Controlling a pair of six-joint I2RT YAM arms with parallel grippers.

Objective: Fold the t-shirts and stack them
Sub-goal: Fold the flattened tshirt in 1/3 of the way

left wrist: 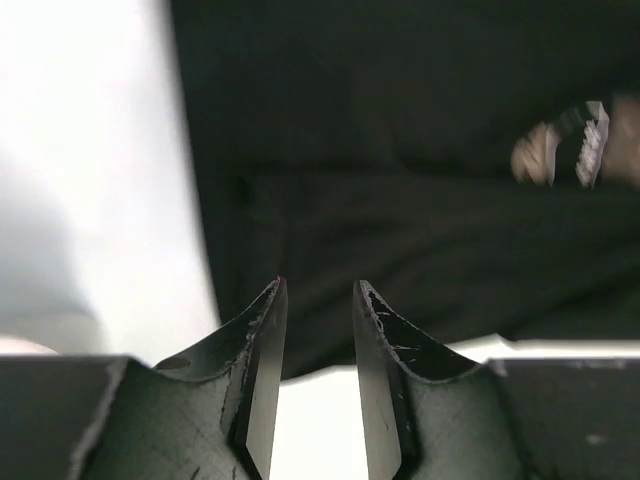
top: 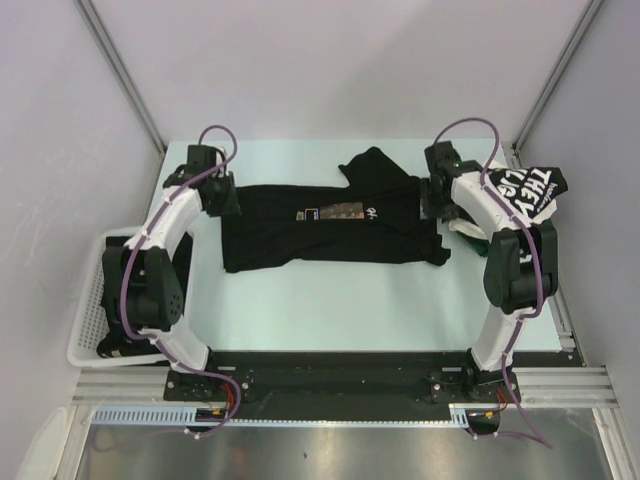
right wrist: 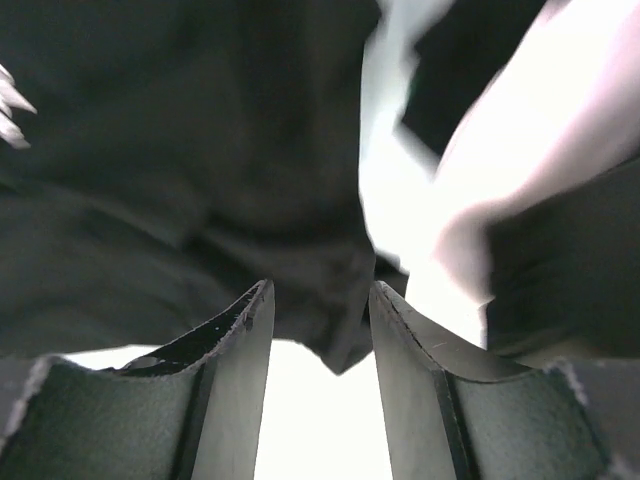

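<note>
**A:** What did the overhead view give that the wrist cameras missed?

**B:** The layout. The black cotton t-shirt with the rectangular orange-white chest print (top: pixel 300 235) lay as a long band across the middle of the pale green bench (top: pixel 330 300), with one sleeve poking toward the upper centre of the frame. A black t-shirt with big white block lettering (top: pixel 535 188) sat bunched at the upper right, partly under the right arm. A white plastic mesh basket (top: pixel 80 345) stood beside the bench's left edge.

**A:** And the wrist views?

**B:** They showed the jaws. The left end effector (left wrist: pixel 318 288) was released, with bright bench showing between its fingers and the cloth's edge just beyond the tips. The right end effector (right wrist: pixel 320 288) was released too. A dark corner of fabric lay just past its gap, nothing pinched.

**A:** The arms' pose?

**B:** Both reached forward with elbows bent outward, each wrist low over one short end of the band.

**A:** Room to move?

**B:** Open bench lay below the shirt in the frame, toward the bases. The lettered shirt crowded the right edge.
</note>
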